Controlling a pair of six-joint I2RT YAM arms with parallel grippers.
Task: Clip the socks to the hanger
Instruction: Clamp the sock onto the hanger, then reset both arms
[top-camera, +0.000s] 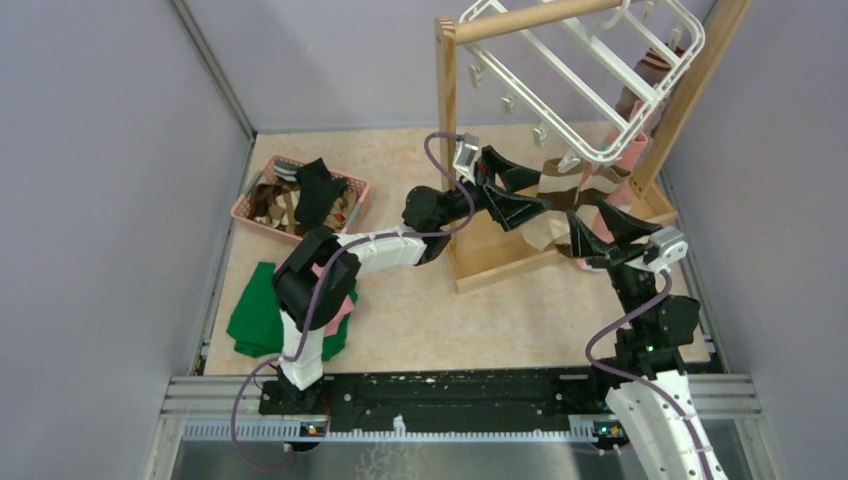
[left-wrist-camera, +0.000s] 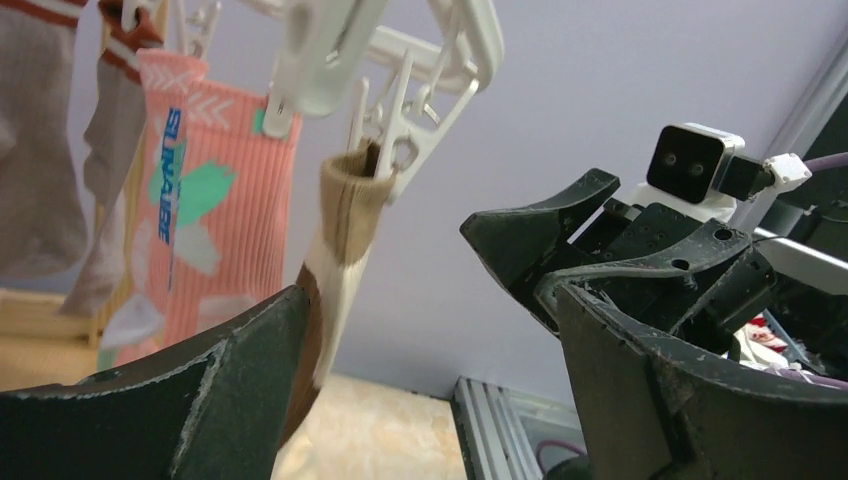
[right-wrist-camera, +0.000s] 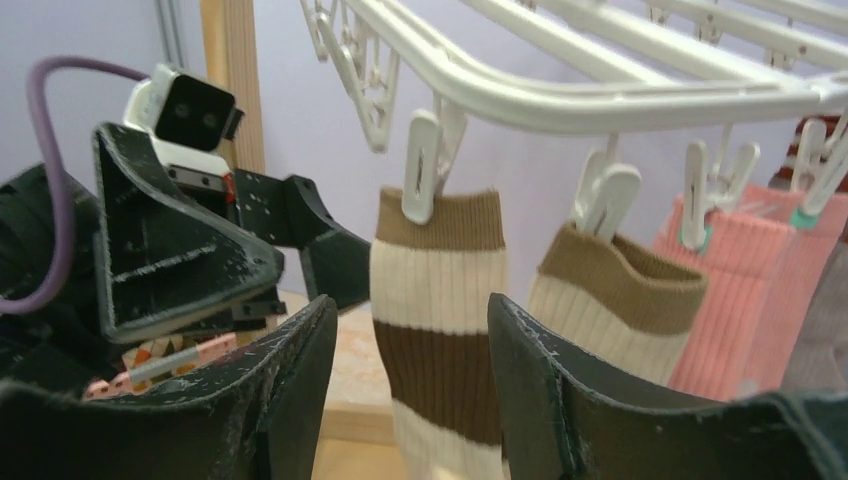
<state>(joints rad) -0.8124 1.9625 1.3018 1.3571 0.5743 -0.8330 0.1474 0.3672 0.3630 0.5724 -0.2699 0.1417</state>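
1. Socks (top-camera: 318, 190) lie heaped in a pink basket (top-camera: 360, 190) near the far left corner of the table (top-camera: 450, 310). A green cloth (top-camera: 255, 315) lies by the left edge.
2. From its base at the near edge, the left arm stretches rightward. The left gripper (top-camera: 522, 190) is level, jaws spread wide in line with a striped sock, just left of the hung socks.
3. A white hanger (top-camera: 600, 90) hangs tilted from a wooden stand (top-camera: 446, 120) at the table's far right side.
4. Its rim clips (right-wrist-camera: 425, 165) pinch two brown-cream striped socks (right-wrist-camera: 435, 300) by their tan cuffs. To their right hang salmon pink socks (right-wrist-camera: 740, 280) and a grey one with a red-striped cuff (left-wrist-camera: 40, 150).
5. By the right edge, the right arm rises and the right gripper (top-camera: 603, 230) points up and left. Its jaws are parted with a striped sock in line with the gap. I cannot tell whether they touch it.
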